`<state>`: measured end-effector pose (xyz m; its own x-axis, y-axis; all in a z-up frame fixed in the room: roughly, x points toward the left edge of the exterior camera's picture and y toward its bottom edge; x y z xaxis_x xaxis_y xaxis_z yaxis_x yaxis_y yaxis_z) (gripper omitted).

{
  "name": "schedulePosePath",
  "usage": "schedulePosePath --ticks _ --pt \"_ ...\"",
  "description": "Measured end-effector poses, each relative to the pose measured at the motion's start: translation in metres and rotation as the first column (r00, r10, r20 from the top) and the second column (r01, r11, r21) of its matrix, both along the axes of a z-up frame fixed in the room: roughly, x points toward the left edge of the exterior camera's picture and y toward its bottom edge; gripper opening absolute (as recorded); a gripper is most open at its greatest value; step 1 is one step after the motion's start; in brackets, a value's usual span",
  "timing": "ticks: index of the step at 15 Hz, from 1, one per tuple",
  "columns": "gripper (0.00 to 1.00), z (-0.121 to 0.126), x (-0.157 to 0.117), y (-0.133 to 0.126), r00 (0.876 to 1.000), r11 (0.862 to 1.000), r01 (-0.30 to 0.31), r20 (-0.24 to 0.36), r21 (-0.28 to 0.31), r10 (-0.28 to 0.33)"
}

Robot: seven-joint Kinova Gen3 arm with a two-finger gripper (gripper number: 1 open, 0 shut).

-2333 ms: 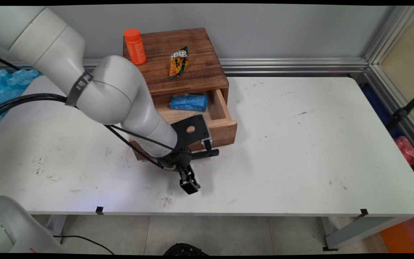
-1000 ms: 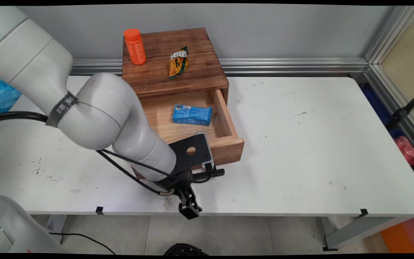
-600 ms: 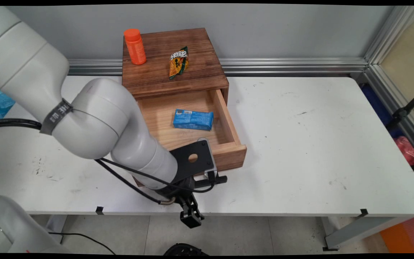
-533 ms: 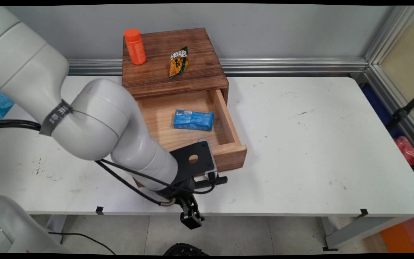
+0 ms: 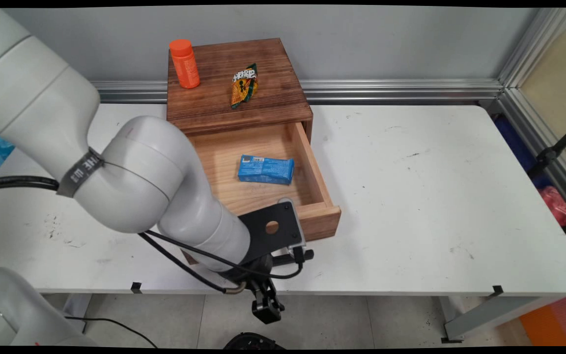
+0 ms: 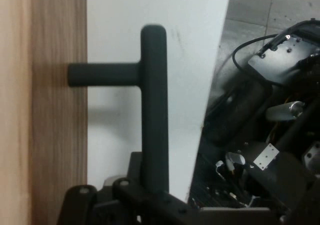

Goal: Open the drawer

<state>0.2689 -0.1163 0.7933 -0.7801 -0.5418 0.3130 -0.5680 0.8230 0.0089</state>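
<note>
The gripper [image 6: 152,187] is closed on the black T-shaped handle [image 6: 152,100] of the drawer [image 5: 323,217]. In the hand view the handle's long bar runs straight down into the gripper's linkage, and its short stem meets the wooden drawer front [image 6: 57,135] on the left. A strip of white worktop [image 6: 185,60] shows past the bar. The worktop's near edge cuts across just beyond it, and the floor with dark gear lies below. That leaves little surface between the handle and the edge.

In the main view the drawer stands pulled far out of the wooden chest [image 5: 273,101]. Its front sits near the worktop's [image 5: 435,196] near edge, and the arm's wrist hangs over that edge. The drawer's right wall runs straight from the chest to its front corner. To the right of that wall a broad stretch of white surface reaches to the far right edge.

A blue box [image 5: 265,169] lies flat on the drawer floor, towards the right wall but apart from it and away from the front wall. An orange bottle [image 5: 184,63] stands upright at the left rear corner of the chest's top. A green and orange packet [image 5: 243,84] lies near the middle of the top, well apart from the bottle. The chest's back is against the wall rail.
</note>
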Motion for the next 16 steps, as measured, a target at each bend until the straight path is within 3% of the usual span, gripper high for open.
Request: schedulePosePath --ticks 16 --pt "1.00 -0.002 -0.025 0.016 1.000 1.000 -0.005 -0.001 0.020 0.005"
